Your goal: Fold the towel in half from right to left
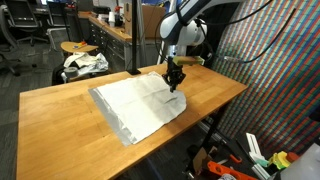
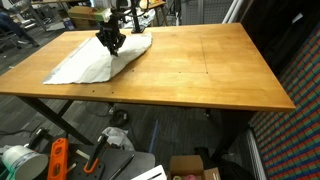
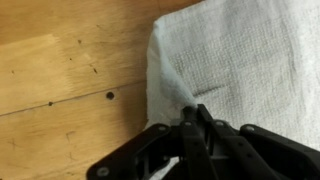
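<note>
- The large, thin, white rectangular cloth towel is lying spread on the light wooden bench.
- The black pincer is pinching a puckered fold at the towel's edge.

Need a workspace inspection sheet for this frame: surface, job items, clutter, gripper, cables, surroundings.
Surface: wooden table, level, with the towel lying on it.
Job's things: towel spread flat and not yet folded; its edge is puckered where it is pinched in the wrist view.
Clutter: fabric bundle, white with dark patches, sits off the table on a stool. An orange tool and boxes lie next to the table.
Gripper: gripper is shut on the towel's edge, with the fingers together over a raised fold.
Cables: dark cables loop from the arm, clear of the towel.
Surroundings: patterned panel beside the table; desks and office chairs behind.
</note>
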